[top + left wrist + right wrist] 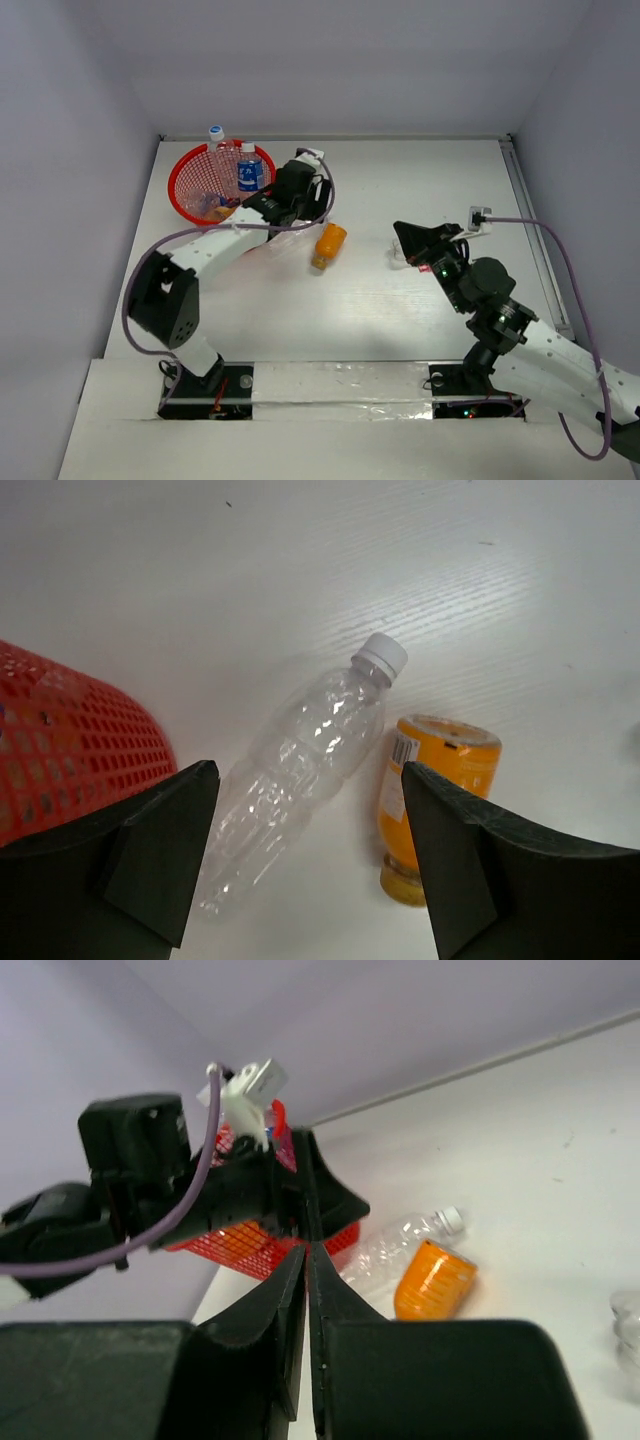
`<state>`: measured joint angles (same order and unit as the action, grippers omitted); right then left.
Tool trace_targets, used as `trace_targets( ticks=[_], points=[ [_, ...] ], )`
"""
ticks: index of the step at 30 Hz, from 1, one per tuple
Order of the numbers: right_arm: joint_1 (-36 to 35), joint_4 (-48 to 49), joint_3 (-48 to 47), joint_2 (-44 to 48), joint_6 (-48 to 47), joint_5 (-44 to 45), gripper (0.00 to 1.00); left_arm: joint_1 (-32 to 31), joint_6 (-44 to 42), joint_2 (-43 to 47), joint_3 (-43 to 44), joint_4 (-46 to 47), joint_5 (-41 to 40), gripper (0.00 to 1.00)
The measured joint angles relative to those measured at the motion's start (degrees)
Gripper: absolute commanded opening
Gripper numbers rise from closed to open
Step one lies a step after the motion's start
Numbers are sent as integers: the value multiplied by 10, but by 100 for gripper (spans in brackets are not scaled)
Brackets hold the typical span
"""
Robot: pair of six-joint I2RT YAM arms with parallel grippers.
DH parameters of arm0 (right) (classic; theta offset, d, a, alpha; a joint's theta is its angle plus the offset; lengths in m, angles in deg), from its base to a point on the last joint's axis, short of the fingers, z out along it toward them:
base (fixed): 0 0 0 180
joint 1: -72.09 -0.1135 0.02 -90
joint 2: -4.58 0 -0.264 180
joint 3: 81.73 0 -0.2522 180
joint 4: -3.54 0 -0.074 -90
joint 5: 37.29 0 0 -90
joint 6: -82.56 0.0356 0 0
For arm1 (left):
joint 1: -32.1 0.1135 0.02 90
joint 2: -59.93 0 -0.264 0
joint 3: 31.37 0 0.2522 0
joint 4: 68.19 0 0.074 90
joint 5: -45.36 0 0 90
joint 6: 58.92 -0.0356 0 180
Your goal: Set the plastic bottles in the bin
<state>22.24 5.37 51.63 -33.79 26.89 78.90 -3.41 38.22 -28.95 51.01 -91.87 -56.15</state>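
**Top external, then each wrist: left pincer poised over the clear bottle**

Top external shows the bin [176,188] at the far left of the table [400,320], already holding a blue-label bottle [248,171] and others. The left arm [225,238] reaches just beside the bin's rim, probably to keep the carry short. An orange bottle [328,245] lies on its side nearby. The right pincer [410,238] rests well apart, mid-table.

Left wrist looks down past the left pincer [308,780], spread wide and holding nothing. The clear bottle [335,710] lies between the two fingers, cap pointing away, its body running diagonally through the gap. That straddle suits a squeeze across the bottle's width. The orange bottle sits just beside it, close to the right finger [450,850]; the bin's mesh wall shows at the left edge.

Right wrist shows the right pincer's fingers pressed together, empty, pointing toward the bin. Both lying bottles are ahead of it, near the bin. A clear crumpled item [628,1325] at the right edge is too cropped to identify.
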Motion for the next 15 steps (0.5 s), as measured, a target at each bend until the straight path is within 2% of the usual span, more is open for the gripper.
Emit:
trace_targets(
  ticks=[5,9,15],
  points=[
    [0,-50,30,44,9,12,18,0,-9,-103,84,-16,-19,75],
    [0,-82,43,68,14,21,23,2,-11,-166,119,-29,-23,76],
    [0,-103,47,84,17,33,46,8,-9,-218,132,-62,-18,79]
  ],
)
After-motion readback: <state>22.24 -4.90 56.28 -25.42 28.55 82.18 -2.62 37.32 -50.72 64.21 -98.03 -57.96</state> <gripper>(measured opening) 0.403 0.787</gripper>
